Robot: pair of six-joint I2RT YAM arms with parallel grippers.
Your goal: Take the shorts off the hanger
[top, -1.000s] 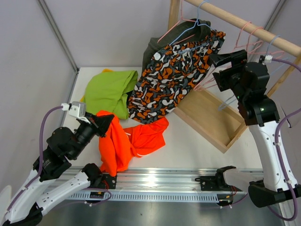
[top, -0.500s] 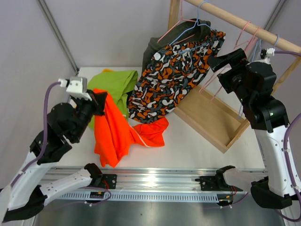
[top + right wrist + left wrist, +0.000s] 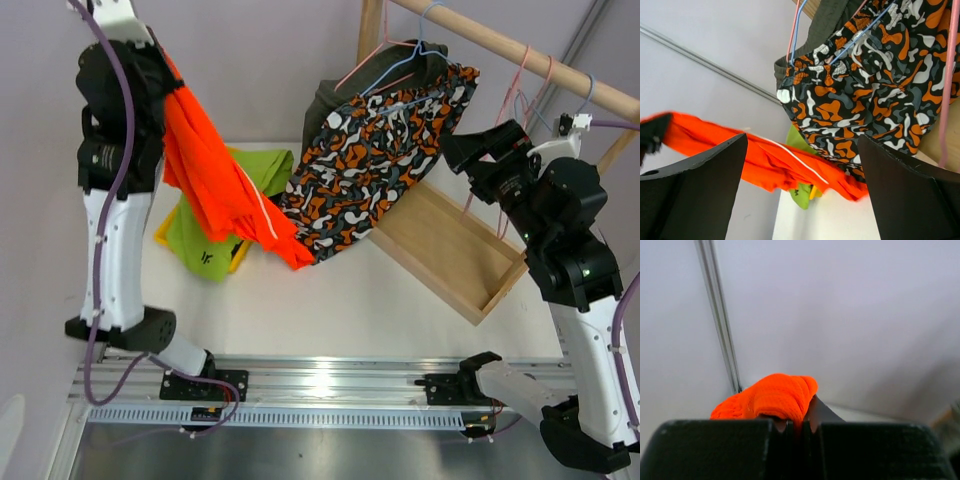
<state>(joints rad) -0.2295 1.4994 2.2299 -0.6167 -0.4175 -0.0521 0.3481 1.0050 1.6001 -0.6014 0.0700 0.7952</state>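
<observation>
My left gripper (image 3: 163, 66) is raised high at the back left and is shut on the bright orange shorts (image 3: 215, 175), which hang down from it to the table. The left wrist view shows orange cloth (image 3: 775, 397) pinched between the jaws of the left gripper (image 3: 802, 425). The camouflage shorts (image 3: 380, 150) hang on a blue hanger (image 3: 405, 70) from the wooden rod (image 3: 520, 45), with the dark olive shorts (image 3: 333, 100) behind them. The lime green shorts (image 3: 205, 240) lie on the table. My right gripper (image 3: 462, 150) is open and empty beside the camouflage shorts (image 3: 875, 90). The navy shorts are out of view.
A wooden base tray (image 3: 450, 250) lies under the rod at the right. Empty pink and blue hangers (image 3: 525, 90) hang on the rod near my right arm. A wooden post (image 3: 370, 30) stands at the back. The metal rail (image 3: 320, 385) runs along the near edge.
My left arm has swung up from over the table to high at the back left, lifting the orange shorts off the table. My right gripper has shifted slightly up.
</observation>
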